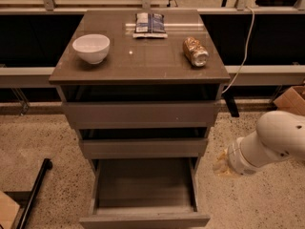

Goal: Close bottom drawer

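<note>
The bottom drawer (144, 218) is the lowest of three grey-brown drawers and stands pulled far out, its bare floor showing and its flat front panel at the lower edge of the view. The middle drawer (143, 147) and the top drawer (142, 113) above it stand slightly out. My gripper (220, 165) is at the end of the white arm, low on the right, just beside the open drawer's right side, level with its back part. It touches nothing that I can see.
On the cabinet top (138, 56) stand a white bowl (91, 47), a snack bag (149, 24) and a can lying on its side (196, 51). A black pole (33, 194) lies on the floor at left. A cardboard box (291, 99) is at right.
</note>
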Robot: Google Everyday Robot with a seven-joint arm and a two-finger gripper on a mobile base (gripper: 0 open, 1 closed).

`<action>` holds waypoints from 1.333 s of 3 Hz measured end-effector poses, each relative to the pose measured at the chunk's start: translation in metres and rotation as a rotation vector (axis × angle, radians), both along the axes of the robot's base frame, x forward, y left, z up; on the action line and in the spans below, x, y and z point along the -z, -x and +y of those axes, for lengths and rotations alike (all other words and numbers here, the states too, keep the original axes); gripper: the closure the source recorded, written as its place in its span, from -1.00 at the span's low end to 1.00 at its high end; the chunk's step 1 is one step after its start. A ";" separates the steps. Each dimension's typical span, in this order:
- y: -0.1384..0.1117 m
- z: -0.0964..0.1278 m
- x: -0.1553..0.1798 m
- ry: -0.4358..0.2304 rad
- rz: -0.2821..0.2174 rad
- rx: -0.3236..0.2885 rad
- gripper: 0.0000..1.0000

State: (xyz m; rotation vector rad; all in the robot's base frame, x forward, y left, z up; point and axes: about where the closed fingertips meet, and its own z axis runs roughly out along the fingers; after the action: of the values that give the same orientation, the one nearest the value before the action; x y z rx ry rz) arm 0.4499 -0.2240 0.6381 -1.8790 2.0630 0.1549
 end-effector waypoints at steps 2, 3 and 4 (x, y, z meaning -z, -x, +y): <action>0.003 0.001 0.013 -0.001 0.016 0.034 1.00; -0.003 0.006 0.041 -0.036 0.025 0.065 1.00; -0.018 0.010 0.093 -0.107 0.039 0.085 1.00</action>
State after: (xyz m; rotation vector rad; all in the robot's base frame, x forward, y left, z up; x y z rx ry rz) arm 0.4681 -0.2136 0.5454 -1.7358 2.1117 0.2779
